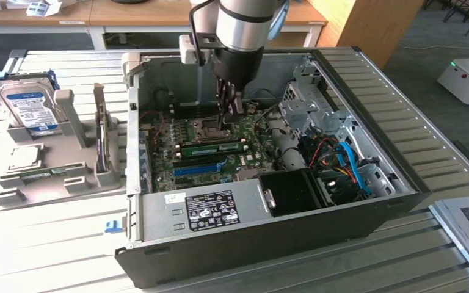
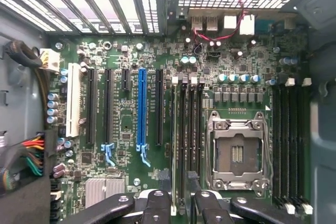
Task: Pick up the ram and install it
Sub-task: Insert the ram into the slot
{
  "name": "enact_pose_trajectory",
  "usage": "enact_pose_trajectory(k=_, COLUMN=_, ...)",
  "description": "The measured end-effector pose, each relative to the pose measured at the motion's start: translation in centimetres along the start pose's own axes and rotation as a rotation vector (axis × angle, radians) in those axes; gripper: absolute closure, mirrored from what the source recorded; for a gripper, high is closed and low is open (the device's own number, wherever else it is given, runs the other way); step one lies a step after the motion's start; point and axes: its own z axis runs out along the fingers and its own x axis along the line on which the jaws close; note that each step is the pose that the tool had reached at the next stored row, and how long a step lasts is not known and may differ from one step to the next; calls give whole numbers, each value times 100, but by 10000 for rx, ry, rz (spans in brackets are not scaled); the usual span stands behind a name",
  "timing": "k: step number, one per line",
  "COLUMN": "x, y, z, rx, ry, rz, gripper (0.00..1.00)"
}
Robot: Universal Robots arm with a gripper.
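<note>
Exterior view: the arm reached down into the open case, which lay on its side on the table
Gripper: the gripper hung low over the motherboard, by the socket and near the ram
Jaws: slightly apart with nothing between them; in the wrist view the fingers stood one on each side of the memory slots beside the socket
Ram: the ram stood on edge in a slot between the socket and the blue slot, with its green side and black chips facing the exterior camera
Contact: the tips looked apart from the ram, though the angle left this uncertain
Wrist view: it looked straight down on the board, with the blue slot to one side of the gripper and the socket to the other; which slot held the ram could not be told from there
Off to the side: a hard drive stood in a grey stand at the exterior view's left, well apart from the case
Done, by my reading: pickup and carry were over, and the ram was placed in its slot and let go
Left, by my reading: perhaps a firm press home; whether the slot's clips had latched could not be seen
</note>
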Motion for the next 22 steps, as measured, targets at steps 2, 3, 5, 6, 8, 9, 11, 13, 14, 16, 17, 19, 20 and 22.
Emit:
enact_pose_trajectory(k=2, x=0, y=2, z=-44, rx=0, ry=1, rz=0, gripper=75)
enact_pose_trajectory(k=3, x=0, y=3, z=-65, rx=0, ry=1, rz=0, gripper=75)
enact_pose_trajectory(k=5, x=0, y=5, z=-108, rx=0, ry=0, rz=0, gripper=75)
enact_pose_trajectory(k=6, x=0, y=7, z=-128, rx=0, ry=0, rz=0, gripper=75)
enact_pose_trajectory(k=8, x=-1, y=9, z=-170, rx=0, ry=0, rz=0, gripper=75)
enact_pose_trajectory(k=9, x=-1, y=10, z=-191, rx=0, ry=-1, rz=0, gripper=75)
enact_pose_trajectory(k=11, x=-1, y=12, z=-236, rx=0, ry=0, rz=0, gripper=75)
enact_pose_trajectory(k=13, x=-1, y=14, z=-277, rx=0, ry=1, rz=0, gripper=75)
enact_pose_trajectory(k=14, x=-1, y=15, z=-296, rx=-1, ry=1, rz=0, gripper=75)
enact_pose_trajectory(k=16, x=-1, y=17, z=-335, rx=0, ry=0, rz=0, gripper=75)
enact_pose_trajectory(k=17, x=-1, y=18, z=-354, rx=0, ry=0, rz=0, gripper=75)
enact_pose_trajectory(k=19, x=-1, y=21, z=-410, rx=0, ry=2, rz=0, gripper=75)
enact_pose_trajectory(k=20, x=-1, y=22, z=-427, rx=0, ry=1, rz=0, gripper=75)
enact_pose_trajectory(k=22, x=-2, y=24, z=-459, rx=0, ry=0, rz=0, gripper=75)
